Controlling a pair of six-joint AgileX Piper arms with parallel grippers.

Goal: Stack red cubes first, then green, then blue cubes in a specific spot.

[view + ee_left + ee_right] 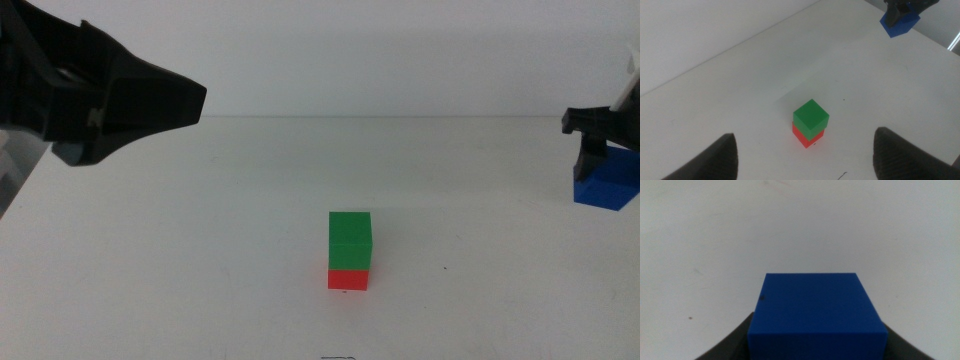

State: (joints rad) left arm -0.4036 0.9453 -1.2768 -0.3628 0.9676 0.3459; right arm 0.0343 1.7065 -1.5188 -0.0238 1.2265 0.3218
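Closest to the middle camera: small solid bright-red cube (347,279) out on the open middle of the white worktop (200,260), about halfway along it, with the small solid green cube (350,240) stacked squarely on top, faces touching. Bare white surface all around the pair, wide room on every side.

Over at the right edge of the worktop, well apart from the stack: right gripper (600,150), dark jaws pinching the small solid deep-blue cube (606,186). In the right wrist view, blue cube (817,315) seated between the two jaws, filling the gap, white worktop beyond it.

Up at the left side, raised above the surface: left gripper (150,100), holding nothing. In its wrist view, jaws spread wide apart, green-on-red stack (810,122) between and beyond them, untouched.
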